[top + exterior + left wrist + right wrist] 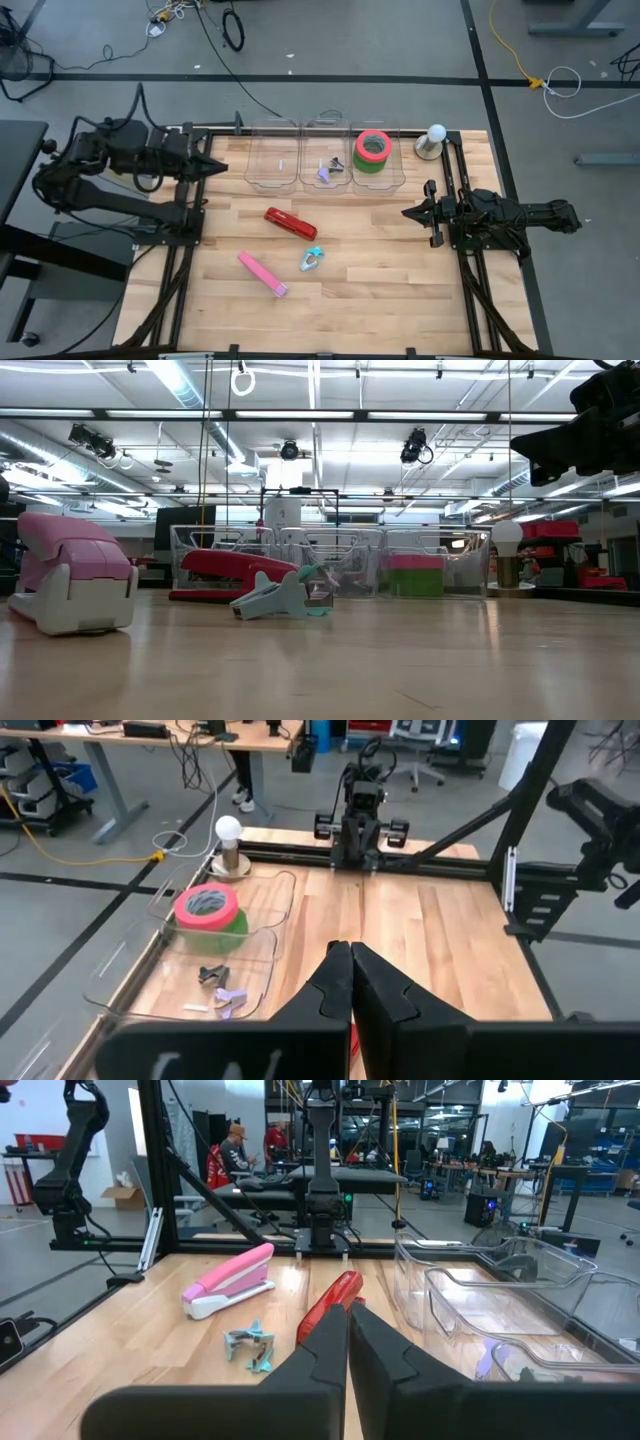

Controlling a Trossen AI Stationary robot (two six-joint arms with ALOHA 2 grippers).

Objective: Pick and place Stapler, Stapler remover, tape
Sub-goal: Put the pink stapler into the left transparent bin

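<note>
Staplers, red [290, 223] and pink [262, 274], are lying loose on the worktop [380, 280]; both look rigid, best gripped across the body. Left tool [350, 982] and right tool [348, 1342] are sitting closed, empty.

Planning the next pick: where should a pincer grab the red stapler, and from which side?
Grip the red stapler across its narrow middle, coming straight down. It lies flat and long, angled on the table, with open wood on both long sides.
</note>
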